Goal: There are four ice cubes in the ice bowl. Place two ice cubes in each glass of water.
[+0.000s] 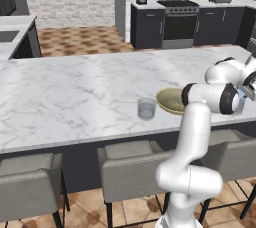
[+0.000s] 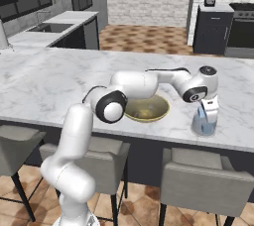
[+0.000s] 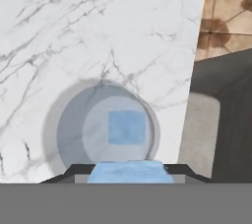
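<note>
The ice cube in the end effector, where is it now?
In the hand view, the ice cube sits between the fingertips, directly above the glass already holding another cube, near the counter edge.

I read this as a home kitchen: white marble island surface (image 1: 75, 97), grey padded stools (image 1: 127, 164), black oven range (image 1: 178, 22), dark cabinets (image 1: 147, 27), steel sink (image 2: 48, 28), terracotta tile floor (image 1: 80, 39).

The bowl (image 2: 147, 108), wide, shallow, tan with an olive inside, is sitting upright on the marble counter (image 1: 75, 92) near its front edge. One clear bluish glass (image 1: 146, 108) is standing just left of the bowl. The other glass (image 2: 204, 123) is standing right of the bowl, one pale blue cube (image 3: 126, 127) lying flat in its bottom. A second cube (image 3: 130, 172) is hanging directly above that glass.
</note>
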